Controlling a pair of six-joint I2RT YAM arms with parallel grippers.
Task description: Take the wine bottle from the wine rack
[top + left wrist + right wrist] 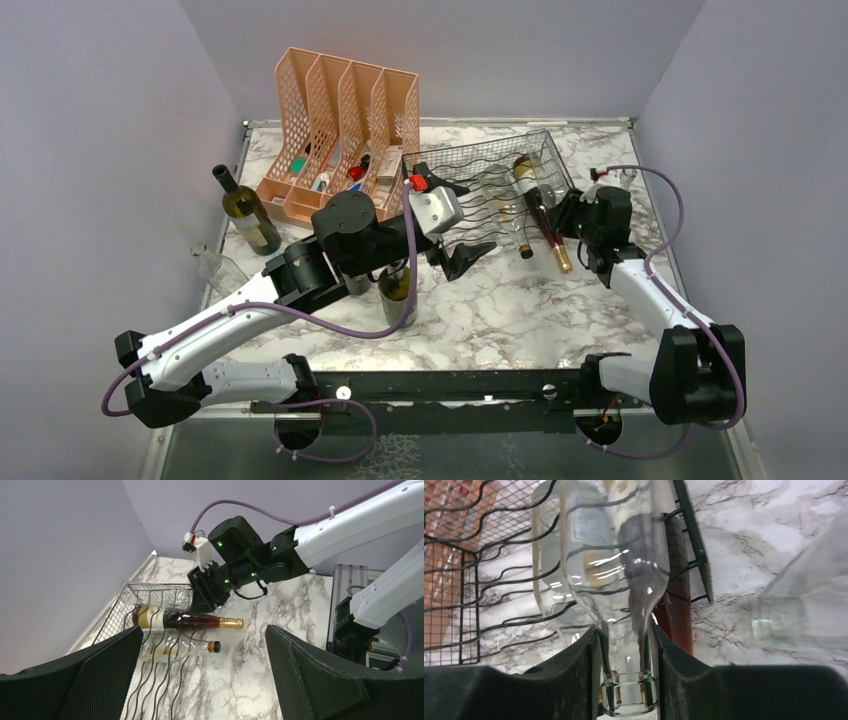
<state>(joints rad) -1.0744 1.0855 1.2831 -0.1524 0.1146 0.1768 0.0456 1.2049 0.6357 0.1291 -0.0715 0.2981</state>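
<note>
Clear wine bottle [614, 555], apparently aloft, above black wire wine rack [480, 160].

table [500, 310]: white marble | organiser [340, 120]: peach, upright, back-left, small items in slots | green bottle [248, 212]: standing left of organiser | clear bottle [222, 268]: lying near left edge

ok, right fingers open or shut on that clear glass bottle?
Shut. Right wrist view: both right fingers press the neck of the clear glass bottle, no gap; its body is above the black wire wine rack.
</note>
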